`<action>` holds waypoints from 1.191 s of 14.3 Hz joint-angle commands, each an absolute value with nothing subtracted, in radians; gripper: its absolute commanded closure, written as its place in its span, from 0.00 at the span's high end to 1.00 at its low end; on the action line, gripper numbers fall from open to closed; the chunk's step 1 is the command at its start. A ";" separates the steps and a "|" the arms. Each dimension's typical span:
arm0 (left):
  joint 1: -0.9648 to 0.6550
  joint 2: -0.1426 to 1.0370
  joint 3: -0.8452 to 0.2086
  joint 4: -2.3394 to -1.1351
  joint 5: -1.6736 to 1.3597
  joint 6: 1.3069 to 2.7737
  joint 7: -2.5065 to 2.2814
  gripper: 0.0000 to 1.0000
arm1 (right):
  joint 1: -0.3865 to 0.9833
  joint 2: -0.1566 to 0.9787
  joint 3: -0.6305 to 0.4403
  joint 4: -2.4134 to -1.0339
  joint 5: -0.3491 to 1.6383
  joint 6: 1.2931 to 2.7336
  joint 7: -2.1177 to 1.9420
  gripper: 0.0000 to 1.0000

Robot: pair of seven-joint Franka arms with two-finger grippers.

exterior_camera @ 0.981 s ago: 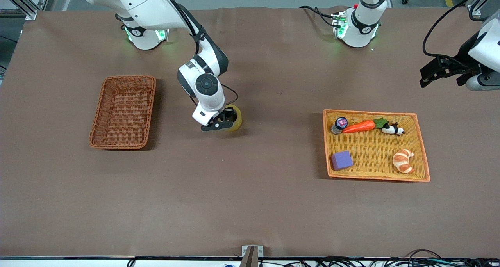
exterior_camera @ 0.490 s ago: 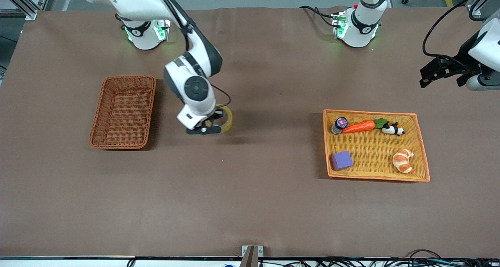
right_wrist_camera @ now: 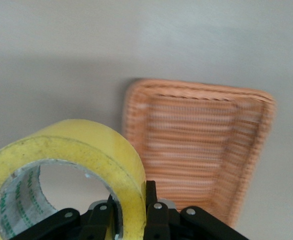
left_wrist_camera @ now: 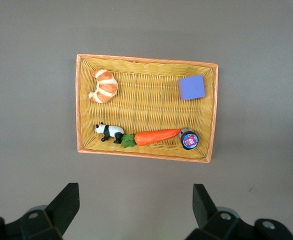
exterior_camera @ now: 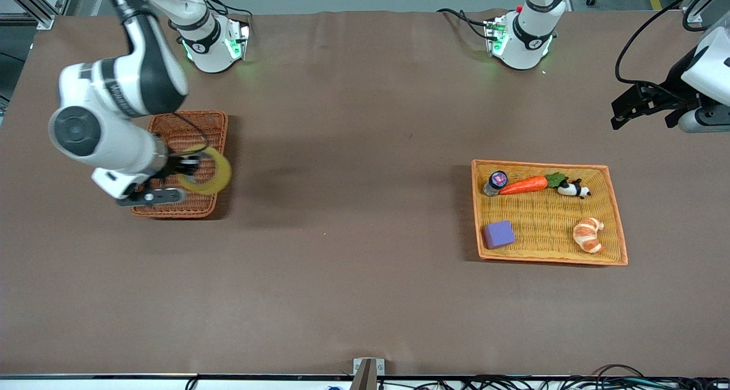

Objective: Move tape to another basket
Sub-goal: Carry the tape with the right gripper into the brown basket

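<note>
The right gripper (exterior_camera: pixel 171 180) hung in the air over the reddish-brown basket (exterior_camera: pixel 188 126), at the right arm's end of the table, its 2 jaws clamped on the wall of the tape (exterior_camera: pixel 206 170), 1 finger inside the ring and 1 outside, as the right wrist view showed. The tape (right_wrist_camera: pixel 61 165) was held roughly flat and sat over the basket's edge that faces the table's middle, not squarely over the woven floor (right_wrist_camera: pixel 196 150). The left gripper (exterior_camera: pixel 641 102) waited high over the table at the left arm's end, its jaws spread wide apart and holding nothing. The yellow tray (exterior_camera: pixel 615 219) below it carried a carrot (exterior_camera: pixel 523 185), a purple cube (exterior_camera: pixel 499 234), a croissant (exterior_camera: pixel 589 234), a toy panda (exterior_camera: pixel 573 189) and a small jar (exterior_camera: pixel 496 182). The main risk, as I judged it, was releasing too soon: let go over the rim, the roll could strike the raised side and tip out onto the table. Dropped from a height, a ring like this could also roll or bounce, and the basket's sides looked low enough to let it escape. A thin pinch on 1 wall could slip too if the arm swung sharply.
</note>
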State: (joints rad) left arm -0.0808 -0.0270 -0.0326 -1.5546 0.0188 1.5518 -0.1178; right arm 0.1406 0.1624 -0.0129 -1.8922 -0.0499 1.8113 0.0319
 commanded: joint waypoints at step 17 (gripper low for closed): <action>-0.069 -0.035 -0.026 -1.571 -0.008 1.557 0.018 1.00 | 0.029 0.049 -0.166 -2.566 -0.140 2.577 -0.301 0.01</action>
State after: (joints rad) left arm -0.0736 -0.0177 -0.0271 -1.5567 0.0174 1.5513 0.0004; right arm 0.0384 0.0624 -0.1715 -2.5268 -0.1197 2.5294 -0.2966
